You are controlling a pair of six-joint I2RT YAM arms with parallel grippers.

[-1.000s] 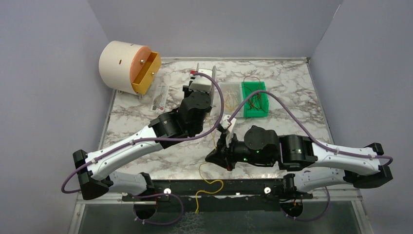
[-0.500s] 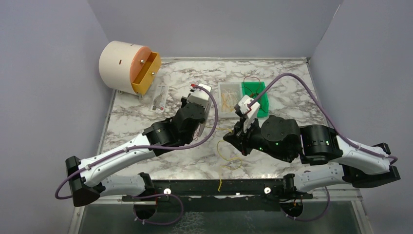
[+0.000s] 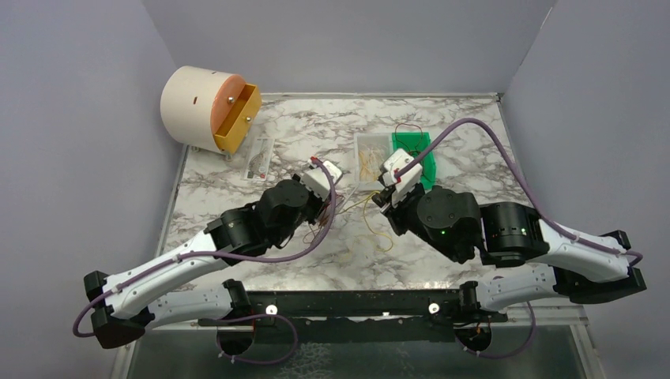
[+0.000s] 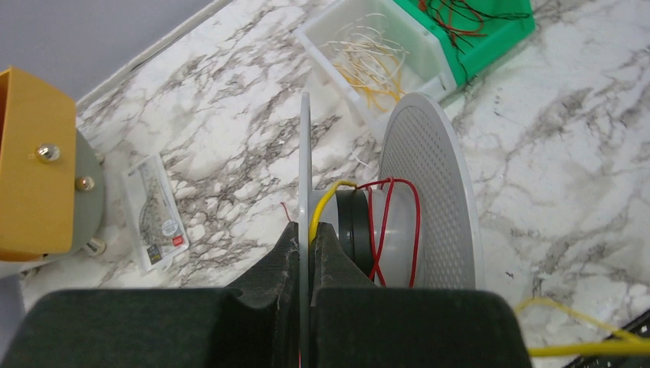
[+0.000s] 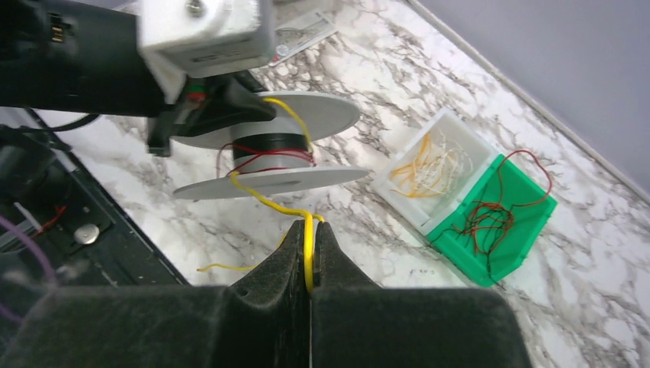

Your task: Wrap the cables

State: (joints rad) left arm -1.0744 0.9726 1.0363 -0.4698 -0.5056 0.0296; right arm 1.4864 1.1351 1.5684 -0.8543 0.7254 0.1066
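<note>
The left jaws are pressed together on the thin rim of one flange of a white plastic spool with two round flanges and a black hub [image 4: 429, 199], held above the counter. A thin bright yellow cable [image 4: 326, 201] comes up just beside those jaws and passes over the hub, where a few turns of thin dark red cable [image 4: 383, 218] loop loosely around the core. The right jaws are shut tight on the same yellow cable, pinching it just in front of the spool; from the pinch it runs across the edge of the nearer flange to the hub. Slack yellow loops [image 3: 381, 238] lie on the grey-veined white marble counter [image 3: 316, 126] between the two arms. Farther back stand a white open bin of pale yellow wires [image 4: 368, 54] and, touching its side, a green open bin of dark red wires [image 5: 498, 222]. A small clear packet [image 4: 157, 211] lies near a cream round drum with an orange drawer [image 3: 201, 99] at the counter's far left corner
</note>
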